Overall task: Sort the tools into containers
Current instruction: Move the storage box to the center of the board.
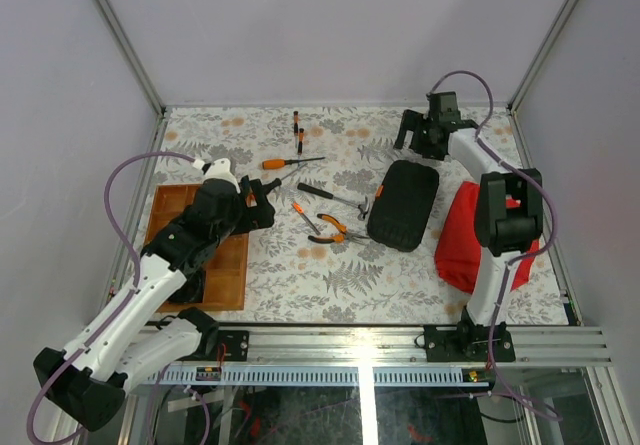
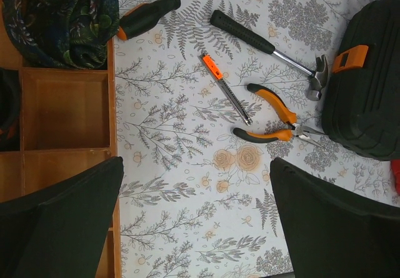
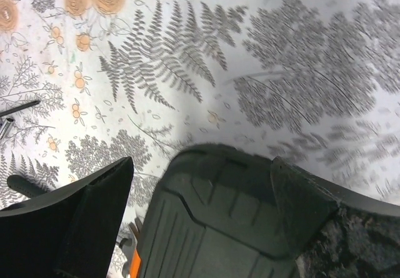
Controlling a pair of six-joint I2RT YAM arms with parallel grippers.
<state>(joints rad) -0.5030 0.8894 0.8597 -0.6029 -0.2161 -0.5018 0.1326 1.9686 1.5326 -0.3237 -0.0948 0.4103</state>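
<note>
Both hands stand wide open with nothing in them. The left hand [image 2: 197, 165] hovers over the floral tabletop [image 2: 187, 228] just beside the wooden tray [image 2: 65, 109] and faces the scattered tools. The big screwdriver [image 2: 150, 14] lies nearest the tray's corner. Beyond it are the hammer [image 2: 262, 40], a slim orange-tipped tool [image 2: 226, 85] and the pliers [image 2: 275, 120], whose nose points at the black case [image 2: 369, 90]. Two tiny drivers [image 1: 297, 133] lie further back, apart from the rest. The right hand [image 3: 201, 165] hangs over the far end of the case, which is shut, with its orange latch [image 2: 350, 58] on the side facing the tools.

Nothing looks sorted yet, so I take this as the approach to a first pick. For the left hand, the slim tool seems the easy choice, since it lies alone with bare cloth around it. The wrist should turn so the jaws cross the handle, then the hand should drop straight down to straddle it.

The hammer head and pliers crowd close to the case, and a careless reach there could nudge both. One tray compartment holds a dark patterned bundle [image 2: 53, 19], so the bare one below it is the better target. The case would need its latch undone first, and the right hand is not at the latch.
</note>
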